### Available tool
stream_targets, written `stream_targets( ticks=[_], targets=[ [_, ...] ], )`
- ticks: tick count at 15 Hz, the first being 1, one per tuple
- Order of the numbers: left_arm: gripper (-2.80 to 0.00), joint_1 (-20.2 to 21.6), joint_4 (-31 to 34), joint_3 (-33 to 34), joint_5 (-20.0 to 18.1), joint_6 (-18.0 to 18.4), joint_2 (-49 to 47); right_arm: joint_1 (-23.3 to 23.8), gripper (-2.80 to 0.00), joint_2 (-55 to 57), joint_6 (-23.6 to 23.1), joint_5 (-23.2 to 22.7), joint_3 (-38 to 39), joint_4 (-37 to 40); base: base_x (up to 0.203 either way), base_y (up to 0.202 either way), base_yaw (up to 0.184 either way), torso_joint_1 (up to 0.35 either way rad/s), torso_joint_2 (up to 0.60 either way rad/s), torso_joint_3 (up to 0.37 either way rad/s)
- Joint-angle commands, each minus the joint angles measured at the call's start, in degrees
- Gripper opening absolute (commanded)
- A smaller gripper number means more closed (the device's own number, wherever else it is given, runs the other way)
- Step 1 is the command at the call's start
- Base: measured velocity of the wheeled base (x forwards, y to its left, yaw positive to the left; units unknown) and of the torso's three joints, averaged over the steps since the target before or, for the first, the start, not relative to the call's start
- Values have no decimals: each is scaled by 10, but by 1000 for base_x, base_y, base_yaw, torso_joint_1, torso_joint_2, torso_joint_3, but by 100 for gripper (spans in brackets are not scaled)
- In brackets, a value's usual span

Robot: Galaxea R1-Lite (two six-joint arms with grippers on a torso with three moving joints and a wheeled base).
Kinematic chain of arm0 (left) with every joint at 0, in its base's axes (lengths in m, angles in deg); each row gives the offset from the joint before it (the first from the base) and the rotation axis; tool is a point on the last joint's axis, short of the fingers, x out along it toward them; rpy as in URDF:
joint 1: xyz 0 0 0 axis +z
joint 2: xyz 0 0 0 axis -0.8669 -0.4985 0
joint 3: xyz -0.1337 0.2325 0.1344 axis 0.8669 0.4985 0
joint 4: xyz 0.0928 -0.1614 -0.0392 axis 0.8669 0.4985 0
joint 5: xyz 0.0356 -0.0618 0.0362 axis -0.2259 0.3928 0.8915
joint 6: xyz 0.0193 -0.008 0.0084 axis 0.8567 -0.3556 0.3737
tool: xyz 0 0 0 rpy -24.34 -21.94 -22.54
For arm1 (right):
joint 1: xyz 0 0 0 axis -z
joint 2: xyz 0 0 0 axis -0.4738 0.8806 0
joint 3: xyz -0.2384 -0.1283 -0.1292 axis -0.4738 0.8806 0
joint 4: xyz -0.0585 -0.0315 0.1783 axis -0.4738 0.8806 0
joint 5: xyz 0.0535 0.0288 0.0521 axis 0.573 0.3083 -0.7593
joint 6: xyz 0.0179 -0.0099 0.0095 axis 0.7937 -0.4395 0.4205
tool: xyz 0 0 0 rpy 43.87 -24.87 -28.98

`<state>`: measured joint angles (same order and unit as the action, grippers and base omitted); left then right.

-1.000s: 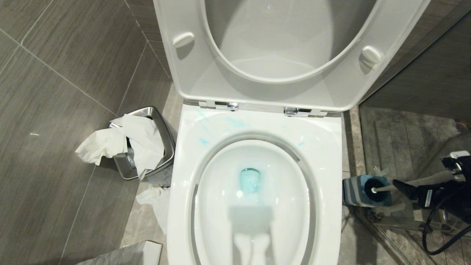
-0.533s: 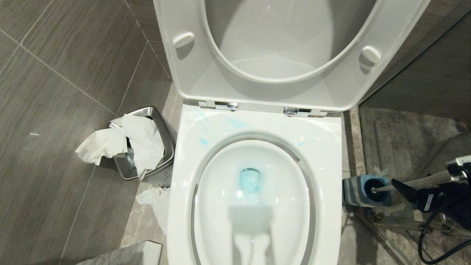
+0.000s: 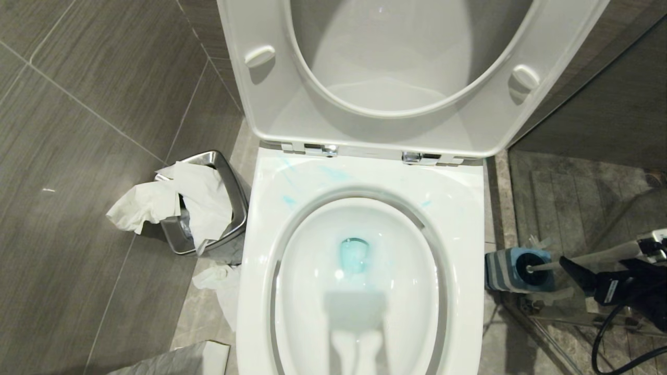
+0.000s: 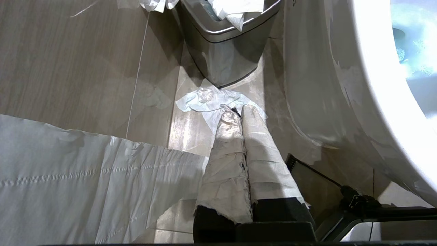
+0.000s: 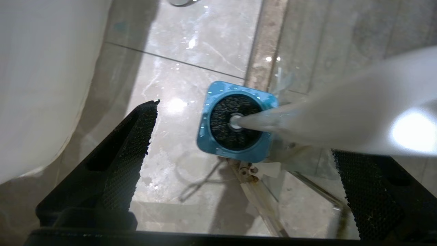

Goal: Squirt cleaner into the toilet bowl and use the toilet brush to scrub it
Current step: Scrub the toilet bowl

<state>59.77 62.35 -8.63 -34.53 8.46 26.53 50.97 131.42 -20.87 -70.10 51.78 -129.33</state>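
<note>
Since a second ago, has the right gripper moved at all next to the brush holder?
Yes. In the head view the right gripper has slid slightly down and away from the blue holder, which stays put; its fingers are open beside the toilet brush handle.

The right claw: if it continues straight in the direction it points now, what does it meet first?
Probably the toilet brush: its white handle lies between the open fingers of the right claw, and beyond stands the blue holder. Depth is unclear.
</note>
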Motion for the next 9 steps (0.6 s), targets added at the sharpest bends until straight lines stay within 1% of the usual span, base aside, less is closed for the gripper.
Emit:
stream_targets(
  ticks=[1,4,9],
  targets=[
    [-280,0,0,1,0,0,-1,11,0,1,8,-1,-8,-3,0,0,0,0,0,0],
    [-280,0,0,1,0,0,-1,11,0,1,31,-2,-12,-4,0,0,0,0,0,0],
    [-280,0,0,0,0,0,-1,10,0,16,32,-2,-35,-6,0,0,0,0,0,0]
  ],
)
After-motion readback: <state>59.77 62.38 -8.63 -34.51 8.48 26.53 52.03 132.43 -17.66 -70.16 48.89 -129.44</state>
